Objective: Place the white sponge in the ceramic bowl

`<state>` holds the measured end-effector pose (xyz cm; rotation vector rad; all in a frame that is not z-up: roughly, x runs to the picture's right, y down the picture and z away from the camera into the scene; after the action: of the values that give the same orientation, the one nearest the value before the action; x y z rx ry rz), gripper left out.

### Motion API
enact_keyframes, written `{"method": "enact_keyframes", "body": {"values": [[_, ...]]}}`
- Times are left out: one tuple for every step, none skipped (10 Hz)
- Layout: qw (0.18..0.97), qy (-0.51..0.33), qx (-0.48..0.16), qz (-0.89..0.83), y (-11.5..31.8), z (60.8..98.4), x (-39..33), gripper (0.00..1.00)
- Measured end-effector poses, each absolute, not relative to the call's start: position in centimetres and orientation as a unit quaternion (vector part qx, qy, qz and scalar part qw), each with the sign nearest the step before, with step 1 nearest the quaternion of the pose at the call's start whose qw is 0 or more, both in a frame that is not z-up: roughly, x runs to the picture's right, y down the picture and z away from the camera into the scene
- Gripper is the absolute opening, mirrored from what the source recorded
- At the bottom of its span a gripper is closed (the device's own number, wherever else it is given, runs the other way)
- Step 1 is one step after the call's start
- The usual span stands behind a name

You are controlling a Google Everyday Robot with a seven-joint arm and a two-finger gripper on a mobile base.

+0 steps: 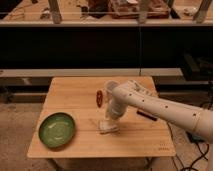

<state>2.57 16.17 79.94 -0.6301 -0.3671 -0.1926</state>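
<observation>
the gripper (pixel 110 121) sits right on the white sponge (pixel 108 128) near the middle of the counter (pixel 70 95); whether its jaws are closed on the sponge i cannot tell. to do this well, get a firm pinch across the soft block, lift straight up clear of the red item (pixel 100 96) behind, then carry left to the ceramic bowl (pixel 57 131), well apart.

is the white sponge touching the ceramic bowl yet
Apart. The camera view shows a strip of table between the white sponge and the ceramic bowl to its left. The gripper is down at the sponge.
</observation>
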Motion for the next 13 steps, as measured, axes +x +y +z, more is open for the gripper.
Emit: {"method": "enact_keyframes", "body": {"values": [[0.929,-0.180,-0.309,-0.093,16.3,80.1,2.6,0.56],[0.926,-0.190,-0.313,-0.088,17.0,80.3,2.9,0.68],[0.925,-0.198,-0.315,-0.083,17.4,80.1,3.1,0.75],[0.923,-0.199,-0.318,-0.084,17.6,79.9,3.0,0.80],[0.921,-0.198,-0.324,-0.086,17.7,79.9,2.9,0.80],[0.919,-0.196,-0.330,-0.086,17.8,80.1,2.8,0.80],[0.917,-0.191,-0.339,-0.085,18.3,80.7,3.2,0.80],[0.916,-0.188,-0.345,-0.083,18.7,81.6,3.3,0.80],[0.915,-0.189,-0.345,-0.085,19.2,82.6,3.5,0.80],[0.917,-0.194,-0.338,-0.087,19.4,83.2,3.9,0.80],[0.920,-0.198,-0.327,-0.089,19.7,83.6,4.4,0.78],[0.922,-0.201,-0.317,-0.092,20.0,84.2,4.8,0.70],[0.923,-0.202,-0.315,-0.093,20.1,84.5,5.0,0.62]]}}
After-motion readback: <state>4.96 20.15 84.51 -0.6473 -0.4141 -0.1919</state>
